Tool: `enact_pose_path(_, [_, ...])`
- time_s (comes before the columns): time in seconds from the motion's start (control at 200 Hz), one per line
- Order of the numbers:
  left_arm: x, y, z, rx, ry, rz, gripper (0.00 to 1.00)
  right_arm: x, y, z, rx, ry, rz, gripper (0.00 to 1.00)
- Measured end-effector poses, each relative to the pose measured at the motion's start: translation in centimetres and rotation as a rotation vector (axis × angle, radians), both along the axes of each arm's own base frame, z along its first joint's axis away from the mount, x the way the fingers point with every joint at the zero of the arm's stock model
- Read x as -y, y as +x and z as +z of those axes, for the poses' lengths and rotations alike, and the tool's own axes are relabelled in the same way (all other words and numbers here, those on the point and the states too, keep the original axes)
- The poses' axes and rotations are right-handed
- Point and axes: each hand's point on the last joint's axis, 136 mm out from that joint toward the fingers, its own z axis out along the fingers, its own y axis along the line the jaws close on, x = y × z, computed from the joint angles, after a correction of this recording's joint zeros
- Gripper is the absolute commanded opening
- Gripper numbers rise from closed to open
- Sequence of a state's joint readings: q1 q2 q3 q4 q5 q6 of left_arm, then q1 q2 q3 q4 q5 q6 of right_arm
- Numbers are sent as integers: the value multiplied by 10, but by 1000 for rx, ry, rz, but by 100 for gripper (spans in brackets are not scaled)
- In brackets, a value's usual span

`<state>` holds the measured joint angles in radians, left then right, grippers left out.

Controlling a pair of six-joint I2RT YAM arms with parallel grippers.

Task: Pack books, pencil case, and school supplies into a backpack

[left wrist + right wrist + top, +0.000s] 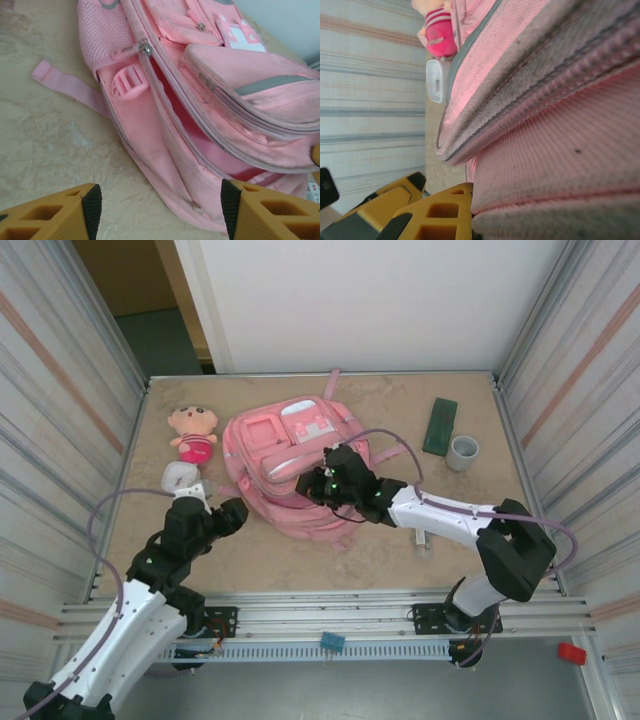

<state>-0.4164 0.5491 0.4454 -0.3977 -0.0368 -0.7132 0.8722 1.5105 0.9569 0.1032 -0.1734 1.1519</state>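
Note:
The pink backpack (pixel 285 455) lies flat mid-table, and its main zip (pixel 146 48) stands open on a red lining. At its lower left edge hovers my left gripper (pixel 236 512), open (pixel 161 207), with fabric and bare table between the fingers. My right gripper (pixel 325 485) sits at the rim of the backpack's front flap, shut on a fold of its fabric (pixel 475 220). One yellow finger (pixel 440 215) shows there, and the other is hidden by the fabric. The dark green pencil case (pixel 439 426) lies at the back right. A short white tube (pixel 422 538) lies under my right forearm. The books are out of view.
A plush doll (pixel 192 435) and a white lump (pixel 180 478) lie left of the backpack. A grey cylinder (pixel 462 452) stands beside the pencil case. A loose pink strap (pixel 65 85) trails on the table. Striped walls close in both sides.

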Motion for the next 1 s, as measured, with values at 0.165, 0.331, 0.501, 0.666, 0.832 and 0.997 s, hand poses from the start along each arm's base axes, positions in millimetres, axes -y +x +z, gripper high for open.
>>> enact_pose_path(0.165, [-9, 15, -3, -3, 2, 51, 67, 13, -8, 15, 16, 16, 78, 1])
enact_pose_path(0.331, [-30, 35, -4, -6, -61, 131, 66, 28, -10, 18, 27, 9, 194, 0])
enact_pose_path(0.501, [-39, 45, -13, -29, -179, 125, 64, 48, -13, 18, 23, -33, 310, 1])
enact_pose_path(0.666, [-19, 43, -13, -24, -249, -22, 63, 66, -17, 30, 27, -45, 389, 2])
enact_pose_path(0.832, [1, 39, -7, 26, -270, -170, 63, 79, -25, 30, -3, -33, 431, 2])
enact_pose_path(0.997, [16, 31, -15, 39, -265, -251, 62, 82, -27, 29, -13, -27, 443, 2])
